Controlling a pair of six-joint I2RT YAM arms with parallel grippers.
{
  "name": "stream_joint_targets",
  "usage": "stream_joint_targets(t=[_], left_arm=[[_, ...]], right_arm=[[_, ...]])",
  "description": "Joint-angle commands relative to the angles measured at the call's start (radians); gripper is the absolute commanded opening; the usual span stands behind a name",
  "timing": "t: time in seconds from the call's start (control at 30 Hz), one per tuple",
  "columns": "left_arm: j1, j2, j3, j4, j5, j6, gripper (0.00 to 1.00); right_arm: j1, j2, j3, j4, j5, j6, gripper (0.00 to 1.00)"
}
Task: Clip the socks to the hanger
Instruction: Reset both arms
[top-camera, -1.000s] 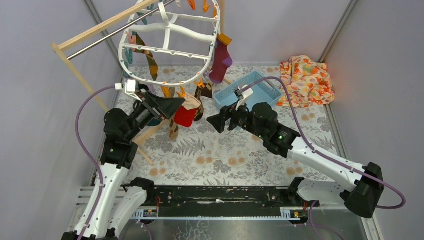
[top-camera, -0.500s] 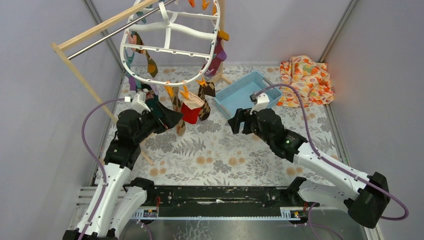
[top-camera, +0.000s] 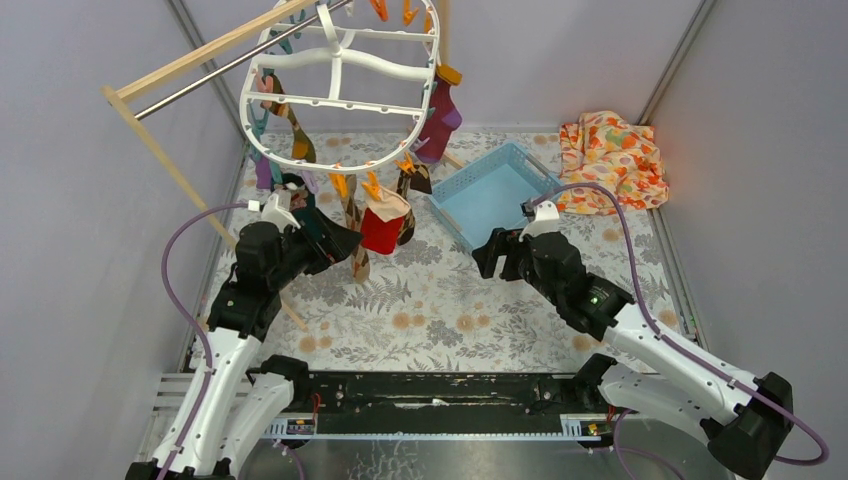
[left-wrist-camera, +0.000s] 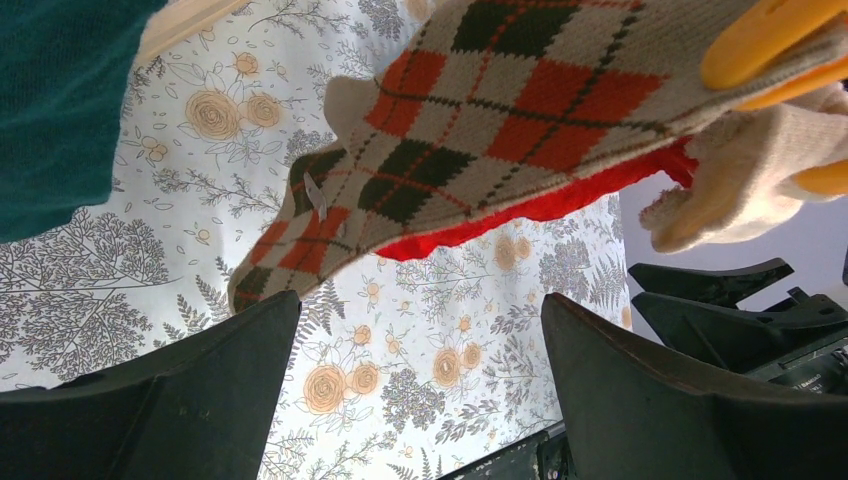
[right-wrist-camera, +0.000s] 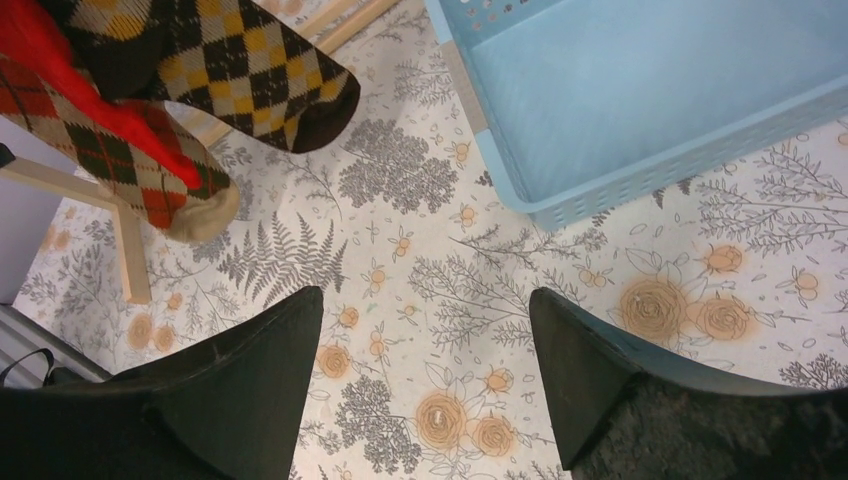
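Observation:
The white oval hanger (top-camera: 340, 95) hangs at the back left, with socks clipped to its pegs. A red sock with a cream cuff (top-camera: 381, 228), an argyle sock (top-camera: 352, 215) and a maroon-purple sock (top-camera: 440, 115) dangle from it. A teal sock (top-camera: 318, 222) hangs by my left gripper (top-camera: 340, 240), which is open and empty just left of the red sock. In the left wrist view the argyle sock (left-wrist-camera: 500, 130), red sock (left-wrist-camera: 560, 200) and a yellow peg (left-wrist-camera: 760, 40) hang above the open gripper (left-wrist-camera: 420, 310). My right gripper (top-camera: 488, 255) is open and empty over the mat (right-wrist-camera: 425, 310).
A light blue basket (top-camera: 490, 190) stands at the back centre, also in the right wrist view (right-wrist-camera: 650, 90). An orange floral cloth (top-camera: 612, 160) lies at the back right. The wooden rack (top-camera: 170, 160) leans along the left side, its foot by the left arm.
My right arm has pulled back to the right, away from the hanging socks. My left arm has drawn back slightly. The hanger and socks have swung a little.

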Motion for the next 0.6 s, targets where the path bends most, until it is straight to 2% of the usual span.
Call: stream_joint_targets(t=[0.0, 0.57], left_arm=[[0.001, -0.014, 0.008, -0.004, -0.005, 0.005, 0.99], [0.001, 0.002, 0.003, -0.008, 0.014, 0.010, 0.99]], right_arm=[[-0.006, -0.028, -0.010, -0.009, 0.029, 0.023, 0.82], [-0.006, -0.028, -0.034, 0.001, 0.021, 0.035, 0.81]])
